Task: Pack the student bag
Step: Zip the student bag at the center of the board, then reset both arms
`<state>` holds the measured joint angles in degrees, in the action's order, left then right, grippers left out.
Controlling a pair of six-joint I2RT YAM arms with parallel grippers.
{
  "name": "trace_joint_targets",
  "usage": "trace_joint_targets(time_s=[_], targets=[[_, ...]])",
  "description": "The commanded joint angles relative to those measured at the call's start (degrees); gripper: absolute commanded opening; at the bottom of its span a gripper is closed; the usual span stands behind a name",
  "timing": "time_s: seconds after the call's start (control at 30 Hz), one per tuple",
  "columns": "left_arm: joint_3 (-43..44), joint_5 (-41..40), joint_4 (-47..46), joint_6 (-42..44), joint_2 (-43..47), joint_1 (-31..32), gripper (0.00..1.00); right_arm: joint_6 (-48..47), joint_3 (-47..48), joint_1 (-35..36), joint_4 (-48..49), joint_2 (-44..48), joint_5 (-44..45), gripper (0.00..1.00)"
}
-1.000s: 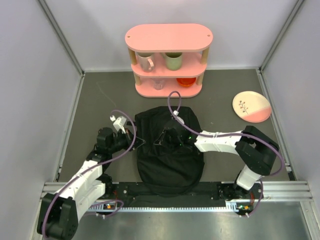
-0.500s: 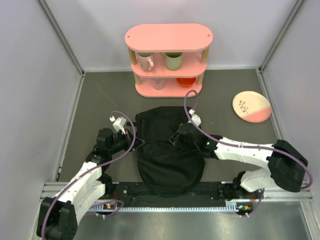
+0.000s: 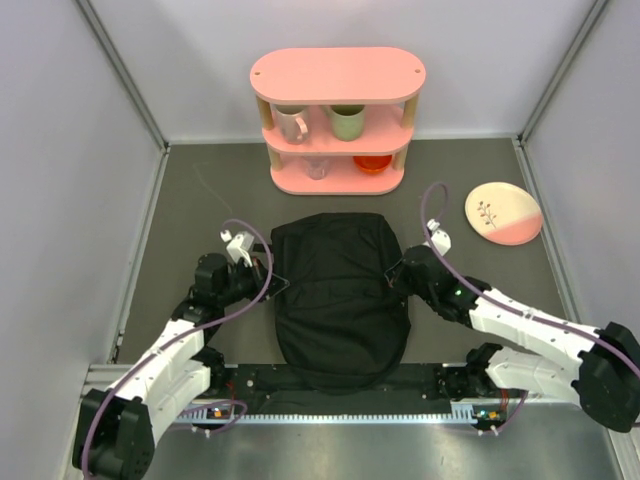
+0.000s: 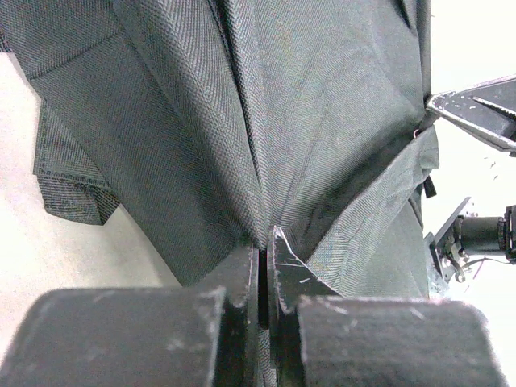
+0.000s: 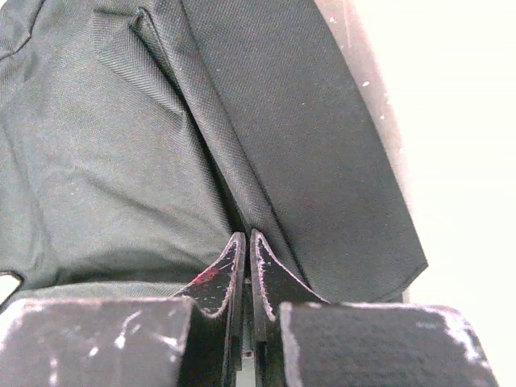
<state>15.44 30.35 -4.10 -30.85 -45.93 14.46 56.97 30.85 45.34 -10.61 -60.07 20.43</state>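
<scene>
step: spreading student bag [image 3: 340, 300] flat by counter's near edge | left tool [image 3: 272, 284] pinches its left side, right tool [image 3: 394, 278] its right | next: probably calls for opening it

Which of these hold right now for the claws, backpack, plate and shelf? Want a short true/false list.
1. The left claw is shut on a fold of the black backpack. True.
2. The right claw hangs open above the backpack. False: it is shut on fabric at the backpack's edge on the right arm's side.
3. The plate lies on the backpack. False: it lies on the table, to the right of the pink shelf in the top view, apart from the backpack.
4. A green mug stands on the shelf's middle tier. True.
</scene>
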Motion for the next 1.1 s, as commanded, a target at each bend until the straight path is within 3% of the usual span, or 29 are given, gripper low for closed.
trace_joint_targets(time_s=[0.0,0.2,0.23,0.3,0.33,0.37,0.47,0.53,0.6,0.7,1.07], targets=[[3.4,-3.9,-0.9,2.3,-0.6,-0.5,0.00,-5.3,0.1,-2.9,-5.3,2.1,6.7,0.00],[4.9,-5.1,1.2,3.3,-1.2,-0.5,0.00,-9.3,2.5,-3.2,-7.7,2.9,8.7,0.00],[5.5,-5.6,2.2,3.4,-1.4,-0.5,0.00,-9.9,3.4,-3.3,-8.5,3.3,9.8,0.07],[7.1,-6.9,5.5,3.8,-2.0,-0.5,0.33,-11.3,4.2,-3.8,-10.2,4.2,11.7,0.33],[7.8,-7.1,6.9,4.0,-2.1,-0.5,0.46,-11.9,5.2,-4.0,-10.7,5.3,11.9,0.61],[9.3,-8.0,8.2,4.0,-2.1,-0.5,0.65,-12.8,5.7,-4.0,-11.1,6.1,12.3,0.63],[11.7,-12.5,13.2,4.1,-1.0,-0.6,0.80,-13.8,6.9,-4.3,-12.0,8.1,12.5,0.66],[13.4,-15.0,18.0,4.0,0.3,-0.6,0.84,-13.9,7.2,-4.5,-12.5,8.7,12.2,0.68],[15.1,-17.3,19.8,4.1,2.1,-0.5,0.99,-14.1,7.1,-4.9,-12.9,9.1,11.3,0.75],[17.0,-23.4,22.5,2.6,3.8,-0.5,0.99,-15.7,6.1,-9.1,-12.9,9.2,7.1,0.85],[18.8,-34.7,24.7,1.3,5.5,-0.5,0.99,-29.5,7.7,-27.8,-8.5,5.8,-9.0,0.89]])
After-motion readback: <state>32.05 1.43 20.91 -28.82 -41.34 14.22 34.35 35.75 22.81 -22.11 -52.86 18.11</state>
